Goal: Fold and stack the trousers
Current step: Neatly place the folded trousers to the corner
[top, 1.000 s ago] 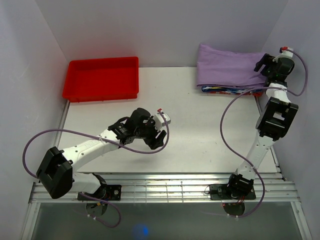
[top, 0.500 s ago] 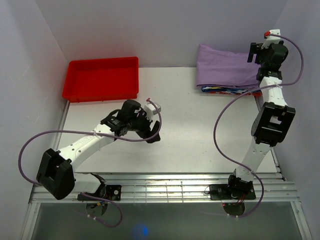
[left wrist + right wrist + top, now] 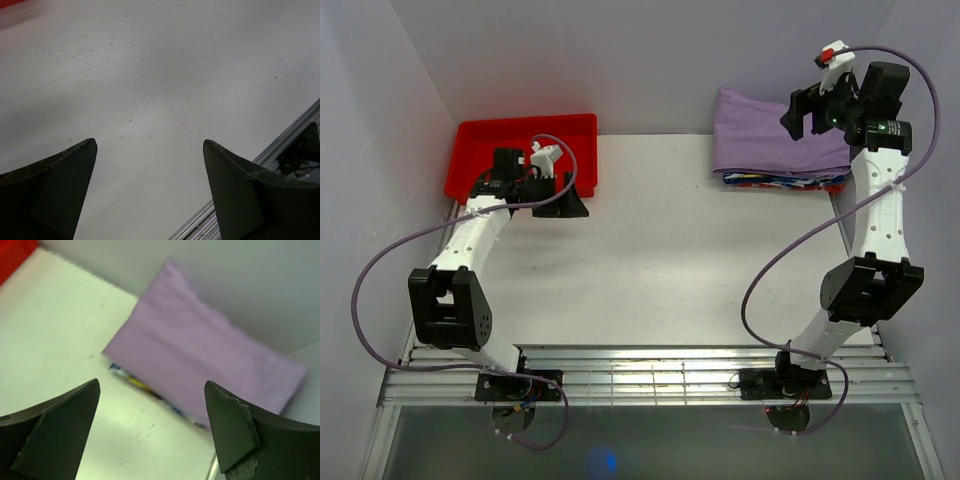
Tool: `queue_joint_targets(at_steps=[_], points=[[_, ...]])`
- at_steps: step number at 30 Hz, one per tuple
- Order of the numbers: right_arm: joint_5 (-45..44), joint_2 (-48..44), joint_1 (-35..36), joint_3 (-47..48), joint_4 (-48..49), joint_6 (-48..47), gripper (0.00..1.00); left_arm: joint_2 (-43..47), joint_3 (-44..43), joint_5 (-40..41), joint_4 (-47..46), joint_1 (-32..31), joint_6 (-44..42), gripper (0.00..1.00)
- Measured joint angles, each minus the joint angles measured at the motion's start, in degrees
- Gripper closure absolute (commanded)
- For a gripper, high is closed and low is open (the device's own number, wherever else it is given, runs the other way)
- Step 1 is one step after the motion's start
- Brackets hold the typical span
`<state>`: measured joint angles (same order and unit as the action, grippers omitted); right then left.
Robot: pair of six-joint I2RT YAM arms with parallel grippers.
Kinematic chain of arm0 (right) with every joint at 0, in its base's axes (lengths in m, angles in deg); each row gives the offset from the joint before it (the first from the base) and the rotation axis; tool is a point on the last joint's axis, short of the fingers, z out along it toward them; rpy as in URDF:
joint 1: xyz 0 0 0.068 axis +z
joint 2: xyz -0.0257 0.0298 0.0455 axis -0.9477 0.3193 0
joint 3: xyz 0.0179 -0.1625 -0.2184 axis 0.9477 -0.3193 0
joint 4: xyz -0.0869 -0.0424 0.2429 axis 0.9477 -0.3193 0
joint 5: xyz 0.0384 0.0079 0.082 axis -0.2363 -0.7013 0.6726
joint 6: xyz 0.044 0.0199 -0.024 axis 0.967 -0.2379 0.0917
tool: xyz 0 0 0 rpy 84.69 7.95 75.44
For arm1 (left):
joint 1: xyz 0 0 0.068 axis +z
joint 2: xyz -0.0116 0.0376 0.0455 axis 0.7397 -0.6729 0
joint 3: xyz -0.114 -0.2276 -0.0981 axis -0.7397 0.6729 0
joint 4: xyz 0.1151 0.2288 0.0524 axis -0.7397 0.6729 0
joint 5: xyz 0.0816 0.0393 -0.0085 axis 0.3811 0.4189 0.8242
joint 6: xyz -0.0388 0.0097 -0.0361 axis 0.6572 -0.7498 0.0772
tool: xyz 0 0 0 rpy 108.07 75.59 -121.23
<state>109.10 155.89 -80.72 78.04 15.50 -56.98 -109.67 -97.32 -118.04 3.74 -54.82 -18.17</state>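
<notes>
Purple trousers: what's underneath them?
Folded patterned clothes, with only their blue, white and red near edge showing. The trousers cover the rest, so the number of pieces cannot be told.

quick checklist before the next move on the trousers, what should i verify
1. Trousers folded flat: ok.
2. Trousers resting on top of the patterned garments: ok.
3. Right gripper open, holding nothing: ok.
4. Left gripper open and empty, above the table: ok.
5. Far edges of the stack lined up: cannot tell, the cloth covers them.
</notes>
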Motion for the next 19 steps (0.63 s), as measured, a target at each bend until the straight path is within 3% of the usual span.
queue_joint_targets(at_steps=[4,10,19], points=[[5.53,-7.23,0.22,-8.17,-10.23,-1.60,0.10,-0.50,0.15,0.74,2.58,6.73,-1.33,0.02],[8.72,-22.21,0.00,-38.29,-15.30,-2.32,0.10,6.88,8.59,3.37,3.98,7.28,-6.12,0.02],[9.97,-31.30,0.76,-53.88,-15.52,-2.16,0.10,15.47,16.37,5.22,8.00,6.99,-11.19,0.02]])
